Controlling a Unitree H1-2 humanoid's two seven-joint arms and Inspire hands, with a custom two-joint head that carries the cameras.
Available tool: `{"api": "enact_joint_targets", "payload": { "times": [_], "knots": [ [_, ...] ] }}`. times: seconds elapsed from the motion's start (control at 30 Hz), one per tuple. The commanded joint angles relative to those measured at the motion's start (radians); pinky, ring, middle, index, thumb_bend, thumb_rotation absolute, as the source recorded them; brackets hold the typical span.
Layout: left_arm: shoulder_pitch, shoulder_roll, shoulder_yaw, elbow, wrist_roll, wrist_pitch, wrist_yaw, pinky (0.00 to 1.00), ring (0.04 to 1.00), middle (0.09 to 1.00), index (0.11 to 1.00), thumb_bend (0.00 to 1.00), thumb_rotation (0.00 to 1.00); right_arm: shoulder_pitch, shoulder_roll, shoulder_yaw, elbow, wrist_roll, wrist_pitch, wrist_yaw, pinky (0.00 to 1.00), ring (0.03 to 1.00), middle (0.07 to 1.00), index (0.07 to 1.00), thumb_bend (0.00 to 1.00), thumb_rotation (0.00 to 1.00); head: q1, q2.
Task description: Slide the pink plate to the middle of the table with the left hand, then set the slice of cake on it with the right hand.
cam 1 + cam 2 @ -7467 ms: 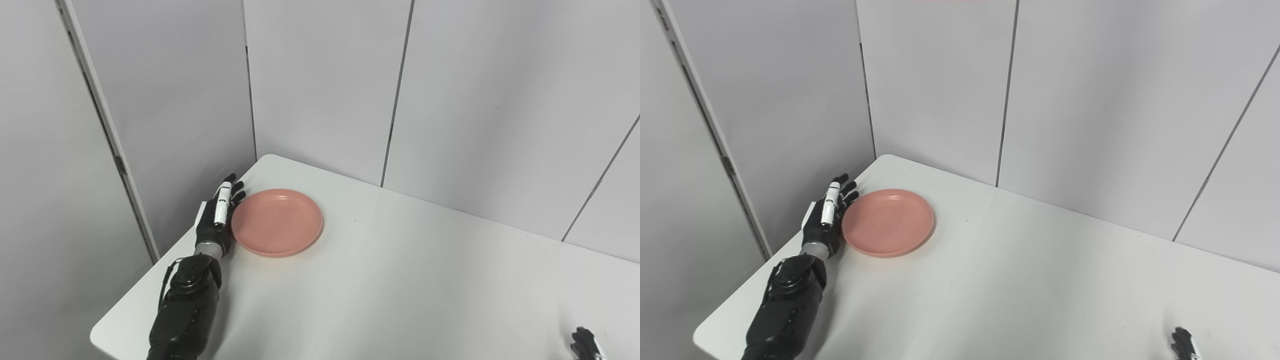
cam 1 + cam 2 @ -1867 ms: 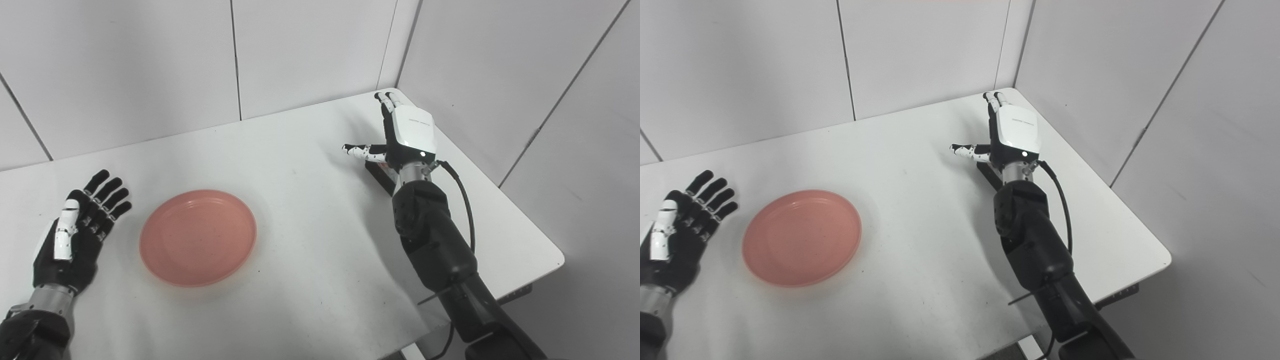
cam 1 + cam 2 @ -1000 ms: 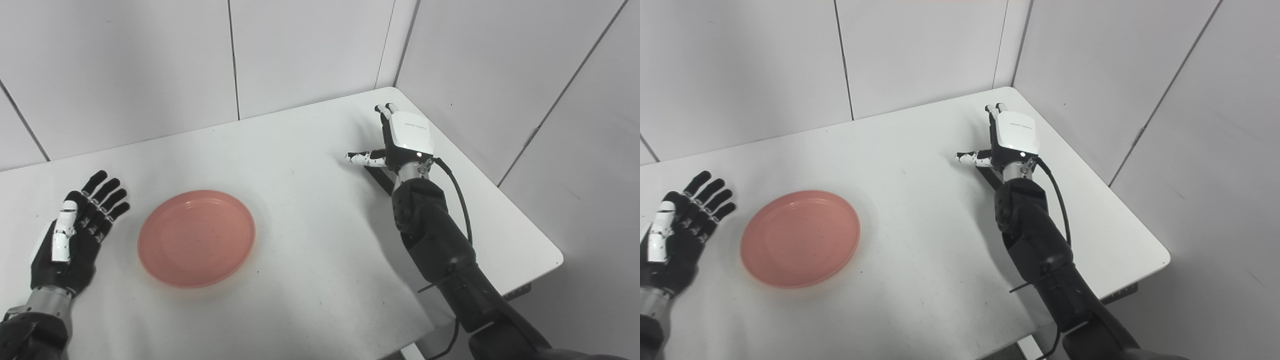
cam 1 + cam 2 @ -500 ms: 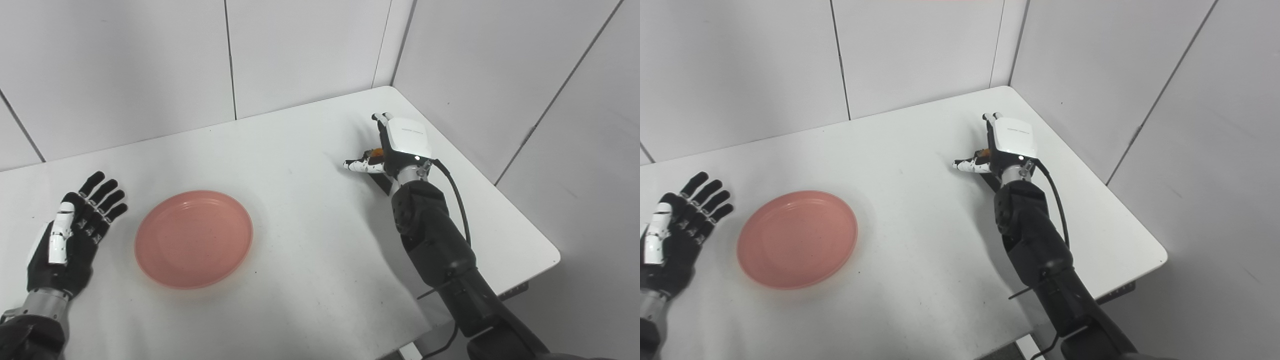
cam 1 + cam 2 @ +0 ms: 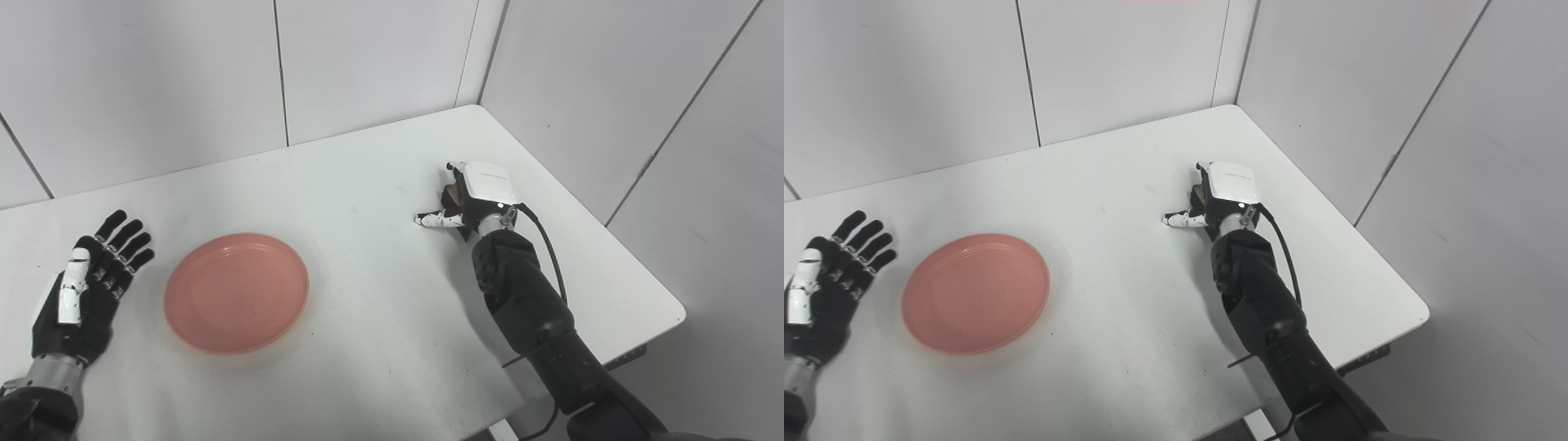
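R hand (image 5: 471, 196) curled over cake (image 5: 454, 193).

one pink plate (image 5: 236, 292), one cake slice (image 5: 454, 195), two hands

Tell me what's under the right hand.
Under the right hand a small brownish piece of the cake shows between the curled fingers. The rest is covered, so its shape and the hold on it cannot be seen.
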Motion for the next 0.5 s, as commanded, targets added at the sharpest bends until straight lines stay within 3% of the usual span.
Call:
{"api": "enact_joint_targets", "payload": {
  "times": [0.0,0.33,0.43,0.47],
  "knots": [
    [0.122,0.015,0.002,0.056,0.009,0.066,0.007,0.89,0.893,0.895,0.873,0.44,0.96,-0.044,-0.023,-0.008,0.009,0.000,0.007,-0.022,0.61,0.791,0.892,0.855,0.85,0.54,0.001,0.001],
    [0.129,0.014,-0.002,0.036,0.014,0.076,0.014,0.88,0.892,0.898,0.882,0.45,0.98,-0.054,-0.009,-0.059,0.035,-0.010,0.007,-0.005,0.61,0.799,0.892,0.843,0.83,0.50,0.005,0.006],
    [0.130,0.014,0.000,0.032,0.010,0.079,0.013,0.88,0.897,0.903,0.888,0.45,0.96,-0.054,0.003,-0.087,0.028,-0.011,0.007,0.003,0.61,0.746,0.834,0.808,0.78,0.39,0.005,0.006],
    [0.130,0.014,-0.002,0.032,0.013,0.077,0.014,0.88,0.898,0.903,0.888,0.45,0.96,-0.052,0.004,-0.093,0.023,-0.009,0.007,0.004,0.55,0.675,0.774,0.790,0.76,0.35,0.005,0.006]
  ]
}}
